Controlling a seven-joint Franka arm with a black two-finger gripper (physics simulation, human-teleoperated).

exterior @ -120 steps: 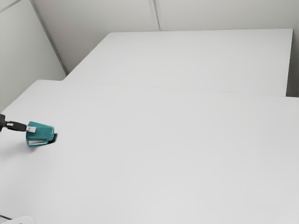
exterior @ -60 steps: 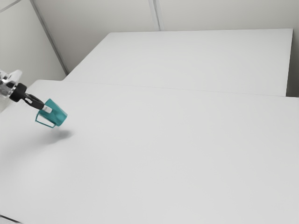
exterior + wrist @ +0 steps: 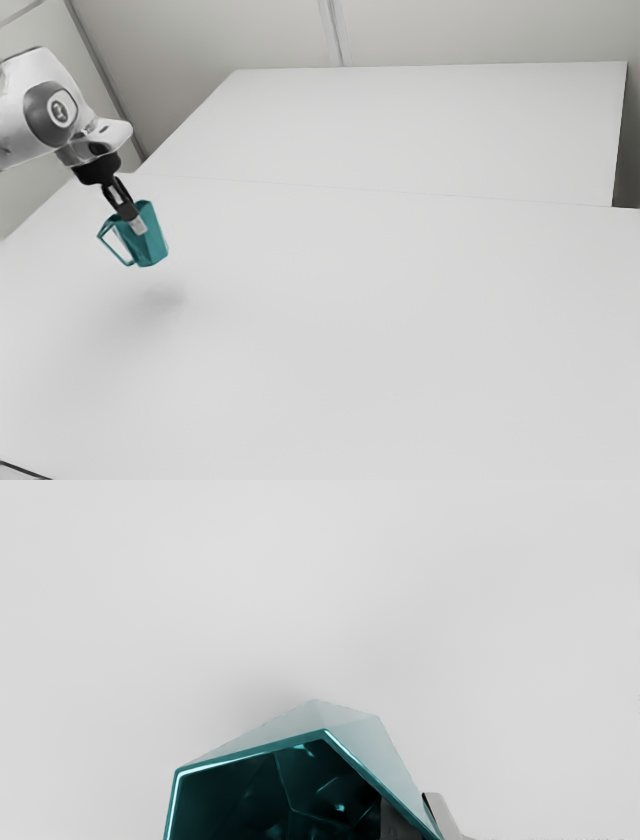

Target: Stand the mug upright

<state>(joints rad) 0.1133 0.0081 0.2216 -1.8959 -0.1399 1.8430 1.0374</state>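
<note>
My gripper [image 3: 138, 226] is at the exterior view's left, shut on the wall of the teal mug [image 3: 153, 246]. The mug hangs above the table, its shadow below it, tilted a little, with the handle toward the exterior view's left. In the wrist view the opening of the faceted mug [image 3: 235, 800] faces the camera. One finger of the gripper [image 3: 425, 817] is inside the mug and the other outside, with the wall pinched between them.
The white table [image 3: 380, 340] stretches beneath the mug and toward the exterior view's right. Behind it is another white surface [image 3: 420, 130], with pale walls around. The table's dark edge shows at the exterior view's lower left corner.
The gripper has lifted the mug off the table and moved it toward the exterior view's right. The mug has turned from lying on its side to nearly upright.
</note>
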